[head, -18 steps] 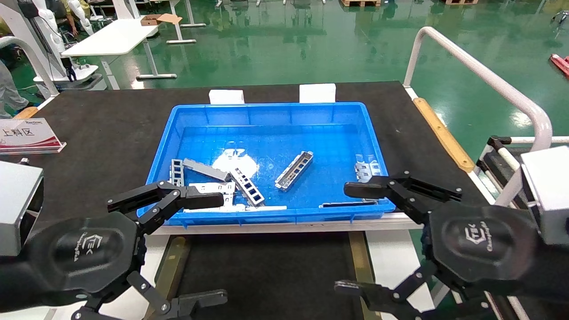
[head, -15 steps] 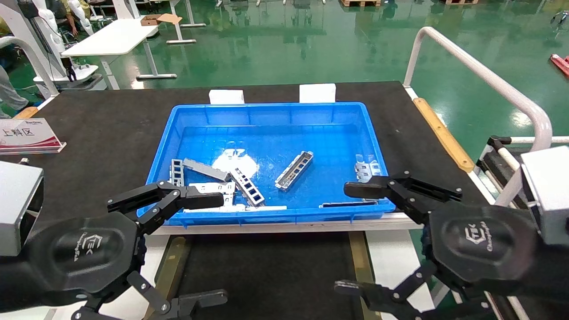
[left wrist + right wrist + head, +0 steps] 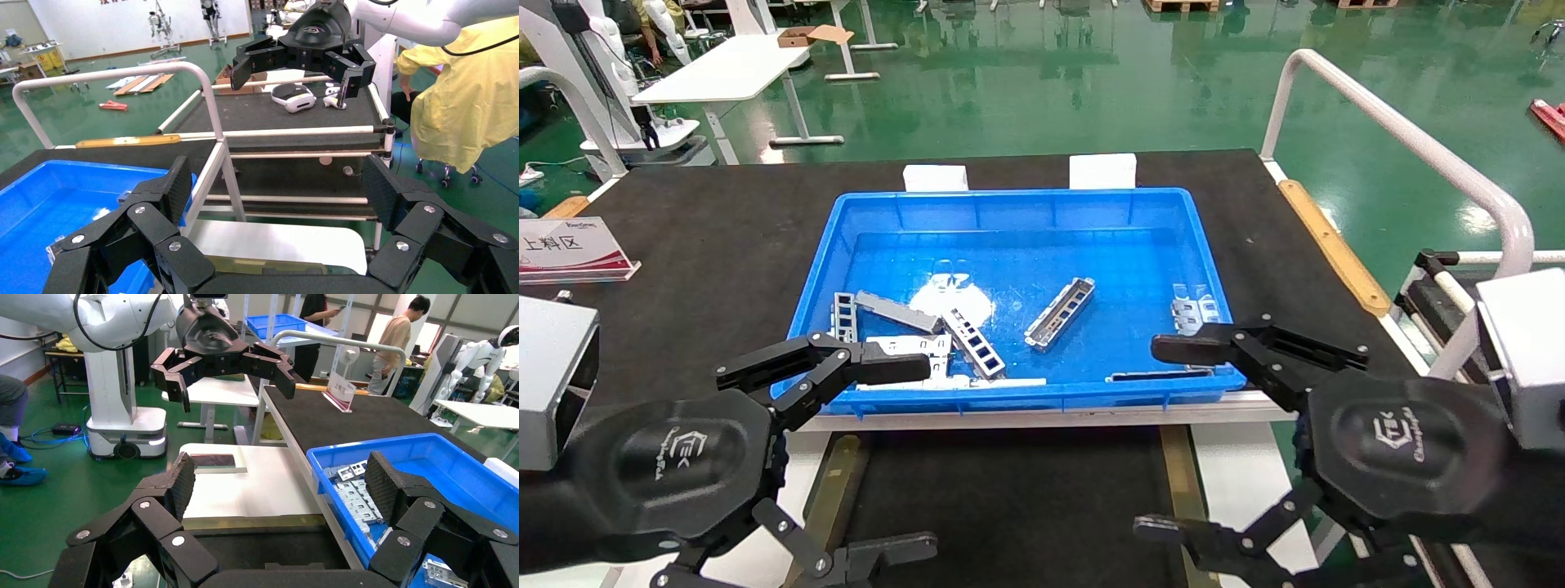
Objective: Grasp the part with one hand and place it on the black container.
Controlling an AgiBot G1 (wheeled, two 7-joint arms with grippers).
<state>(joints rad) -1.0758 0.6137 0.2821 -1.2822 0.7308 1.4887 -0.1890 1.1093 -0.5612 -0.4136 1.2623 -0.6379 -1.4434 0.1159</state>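
Part (image 3: 1059, 314): lying in blue bin (image 3: 1009, 204) (ungrasped); transfer not begun
Black container (image 3: 1009, 506): awaiting part
Left end effector (image 3: 891, 457), right end effector (image 3: 1173, 441): both wide open, empty

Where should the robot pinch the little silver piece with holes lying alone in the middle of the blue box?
Probably across the middle of the part, from straight above. It lies flat and slanted in the blue bin, clear of other pieces, with raised side walls facing up. The open right pincer sits nearer; turned to match the slant, its fingers could squeeze those two long walls.
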